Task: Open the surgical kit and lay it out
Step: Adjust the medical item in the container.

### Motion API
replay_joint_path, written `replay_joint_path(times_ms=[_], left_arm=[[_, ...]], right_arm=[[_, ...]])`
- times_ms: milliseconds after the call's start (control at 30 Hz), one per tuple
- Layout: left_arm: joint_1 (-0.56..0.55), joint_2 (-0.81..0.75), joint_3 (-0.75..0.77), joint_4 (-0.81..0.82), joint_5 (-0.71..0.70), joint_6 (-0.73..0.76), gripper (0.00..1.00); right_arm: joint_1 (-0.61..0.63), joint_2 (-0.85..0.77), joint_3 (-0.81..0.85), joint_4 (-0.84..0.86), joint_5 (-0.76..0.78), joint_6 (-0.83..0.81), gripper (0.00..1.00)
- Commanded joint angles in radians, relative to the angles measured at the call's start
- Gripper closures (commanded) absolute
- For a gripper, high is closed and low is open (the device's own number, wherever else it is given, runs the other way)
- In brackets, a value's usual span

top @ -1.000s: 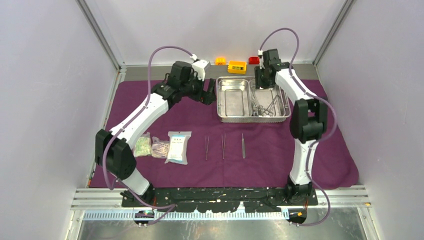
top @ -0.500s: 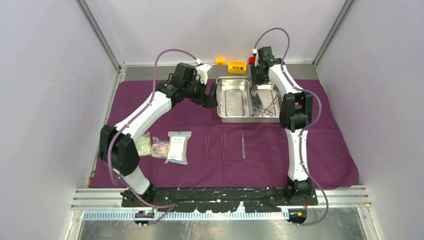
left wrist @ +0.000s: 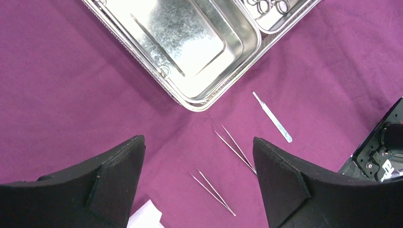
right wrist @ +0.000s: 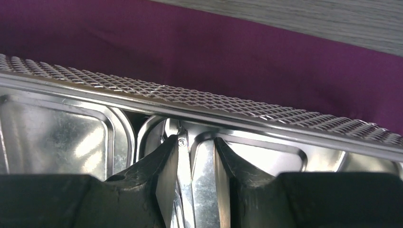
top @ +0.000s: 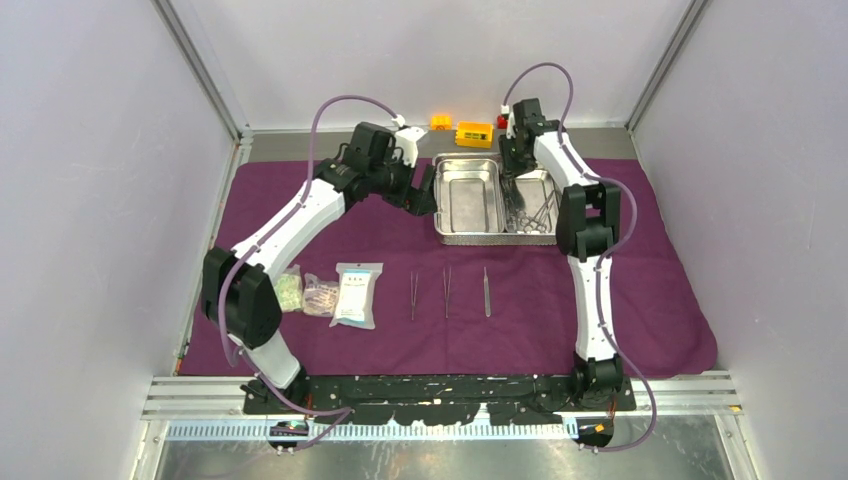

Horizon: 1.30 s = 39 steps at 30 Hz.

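The dark-purple cloth (top: 540, 300) lies spread flat under the steel tray (top: 441, 200). The tray's left compartment is bare; scissors and clamps (top: 530, 212) fill the right one. My right gripper (top: 514, 170) reaches down into the far end of that right compartment. In the right wrist view its jaws (right wrist: 196, 142) stand narrowly open around a pair of steel scissors or a clamp, which rests against the left finger with a gap to the right one. My left gripper (top: 424, 192) (left wrist: 198, 142) hangs wide open and empty beside the tray's left wall.
Two tweezers (top: 413, 296) (top: 447, 291) and a scalpel handle (top: 486, 291) lie in a row on the cloth. Three sealed packets (top: 357, 294) sit left of them. Yellow, orange and red toy bricks (top: 474, 133) stand behind the tray.
The right arm swung left and its gripper went down into the far-left end of the right compartment, jaws narrowing. The left arm barely shifted.
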Motion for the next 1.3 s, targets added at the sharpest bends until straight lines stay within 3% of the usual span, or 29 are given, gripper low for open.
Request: replay_joint_path(times_ms=[0,267,867,1267], left_arm=[[0.007,0.007,0.045,-0.014,0.029,0.026,0.15],[0.011,0.039,0.034,0.014,0.111,0.028,0.15],[0.016,0.056,0.030,0.041,0.154,0.004,0.15],[0.017,0.050,0.024,0.049,0.170,-0.008,0.15]], right_arm=[[0.001,0.010,0.062,0.021,-0.024,-0.024,0.62],[0.002,0.036,0.088,0.023,-0.037,-0.039,0.62],[0.022,0.074,0.074,0.034,-0.024,-0.068,0.63],[0.024,0.045,0.039,0.058,0.103,-0.126,0.70]])
